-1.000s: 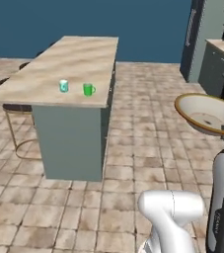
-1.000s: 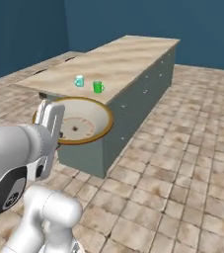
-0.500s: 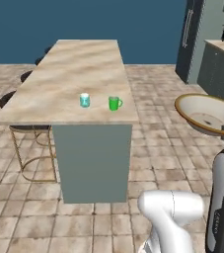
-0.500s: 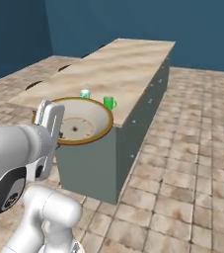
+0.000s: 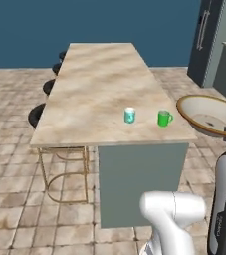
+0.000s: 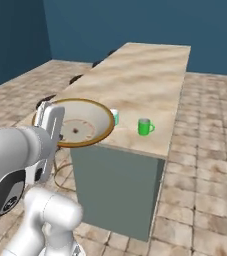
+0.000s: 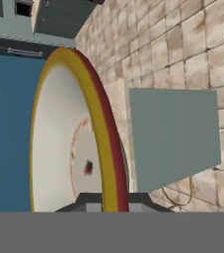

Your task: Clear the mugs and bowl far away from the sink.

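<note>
Base has driven closer to the island's short end since the earlier frames; the whole view has shifted, so the island counter [image 5: 104,94] is now seen head-on along its length. No shift of the mugs on the counter is seen, and the bowl has stayed in the grip throughout.

Bowl [image 6: 82,126] is carried in the air, clamped at its rim by the gripper [image 7: 108,200], jaws closed on the tan-gold edge with one fingertip on each side. In the hand view the bowl [image 7: 69,143] is seen edge-on, cream inside with faint reddish dots at centre, reddish-brown outside. In the left base view it [image 5: 204,113] is held off the counter's right edge, near the front right corner, not resting on the top.

Teal mug [image 5: 129,115] is standing upright near the counter's front edge, right of centre. Green mug [image 5: 164,118] is upright just beside it, closer to the front right corner, the two apart and not touching. In the right base view the green mug [image 6: 144,127] is fully seen, the teal mug [image 6: 115,116] partly hidden behind the bowl rim.

Dark stools [image 5: 37,114] are lined up along the left edge.

No readable brands, labels or writing are seen on anything.
</note>
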You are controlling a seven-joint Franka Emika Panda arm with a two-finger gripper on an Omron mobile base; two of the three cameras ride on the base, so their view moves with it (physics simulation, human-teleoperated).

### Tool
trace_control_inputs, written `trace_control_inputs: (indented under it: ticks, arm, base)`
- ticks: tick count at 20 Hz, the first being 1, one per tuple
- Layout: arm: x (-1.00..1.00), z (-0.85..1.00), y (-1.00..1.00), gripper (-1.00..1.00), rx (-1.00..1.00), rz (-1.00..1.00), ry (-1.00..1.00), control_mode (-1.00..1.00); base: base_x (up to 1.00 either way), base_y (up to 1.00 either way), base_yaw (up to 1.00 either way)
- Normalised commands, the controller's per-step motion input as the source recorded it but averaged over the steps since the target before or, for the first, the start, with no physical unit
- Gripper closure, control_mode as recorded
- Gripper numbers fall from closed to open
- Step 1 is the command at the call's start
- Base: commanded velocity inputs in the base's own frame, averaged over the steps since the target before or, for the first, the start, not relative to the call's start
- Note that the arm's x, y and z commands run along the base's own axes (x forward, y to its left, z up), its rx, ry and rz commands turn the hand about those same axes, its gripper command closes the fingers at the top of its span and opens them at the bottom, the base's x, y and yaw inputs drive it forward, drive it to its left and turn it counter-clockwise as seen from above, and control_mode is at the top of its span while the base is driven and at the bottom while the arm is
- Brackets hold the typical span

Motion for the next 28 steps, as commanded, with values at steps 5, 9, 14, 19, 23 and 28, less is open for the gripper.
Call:
trace_control_inputs:
  ticks: [5, 9, 14, 19, 23, 28]
  arm:
    - [0.00, 0.00, 0.00, 1.00, 0.00, 0.00, 0.00, 1.00]
    - [0.00, 0.00, 0.00, 1.00, 0.00, 0.00, 0.00, 1.00]
    - [0.00, 0.00, 0.00, 1.00, 0.00, 0.00, 0.00, 1.00]
    - [0.00, 0.00, 0.00, 1.00, 0.00, 0.00, 0.00, 1.00]
    - [0.00, 0.00, 0.00, 1.00, 0.00, 0.00, 0.00, 1.00]
    - [0.00, 0.00, 0.00, 1.00, 0.00, 0.00, 0.00, 1.00]
  base:
    - [1.00, 1.00, -0.07]
    - [1.00, 1.00, -0.07]
    - [1.00, 0.88, -0.07]
    - [1.00, 0.11, -0.07]
    - [0.89, 0.21, -0.27]
    - [0.81, 0.30, -0.42]
